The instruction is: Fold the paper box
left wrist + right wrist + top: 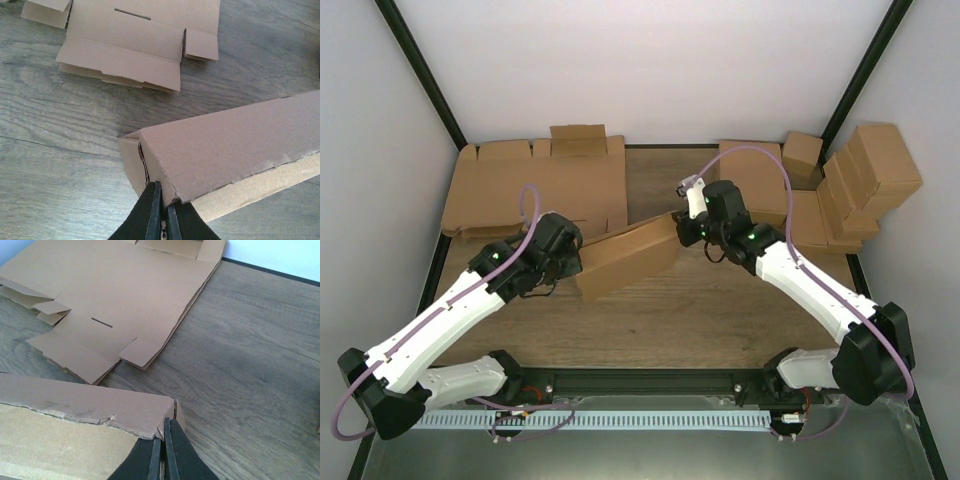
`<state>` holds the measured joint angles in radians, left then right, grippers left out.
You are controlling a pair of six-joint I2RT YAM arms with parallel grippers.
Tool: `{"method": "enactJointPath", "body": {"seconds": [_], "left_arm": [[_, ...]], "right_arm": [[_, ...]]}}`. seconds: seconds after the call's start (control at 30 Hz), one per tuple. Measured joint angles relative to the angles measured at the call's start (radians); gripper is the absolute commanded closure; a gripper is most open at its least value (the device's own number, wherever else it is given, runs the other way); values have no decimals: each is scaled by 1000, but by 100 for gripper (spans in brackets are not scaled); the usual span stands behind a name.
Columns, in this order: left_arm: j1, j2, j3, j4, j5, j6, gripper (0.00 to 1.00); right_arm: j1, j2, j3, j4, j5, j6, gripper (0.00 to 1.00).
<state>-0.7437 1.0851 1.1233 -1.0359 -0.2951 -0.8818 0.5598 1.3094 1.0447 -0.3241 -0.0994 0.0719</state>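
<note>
The box (628,257) is seen at the middle of the tabletop (720,310), with its long axis set diagonally from near-left to far-right. Its near-left end is pinched by the closed left tool (568,266) and its far-right end by the closed right tool (686,228). The box thus lies between the two arms.

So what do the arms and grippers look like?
The left arm and right arm have white links, black joints and a lilac cable each, with green wrist lights. The left gripper and right gripper have black tapered fingers.
</note>
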Motion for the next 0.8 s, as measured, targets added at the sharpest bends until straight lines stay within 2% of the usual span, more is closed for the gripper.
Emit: {"method": "enactJointPath", "body": {"seconds": [0.3, 0.8], "left_arm": [[-2, -49, -72, 78, 11, 0, 96], [-2, -102, -176, 185, 19, 0, 96]], "right_arm": [[0, -69, -130, 133, 0, 0, 99], [4, -96, -240, 292, 0, 8, 99]]}}
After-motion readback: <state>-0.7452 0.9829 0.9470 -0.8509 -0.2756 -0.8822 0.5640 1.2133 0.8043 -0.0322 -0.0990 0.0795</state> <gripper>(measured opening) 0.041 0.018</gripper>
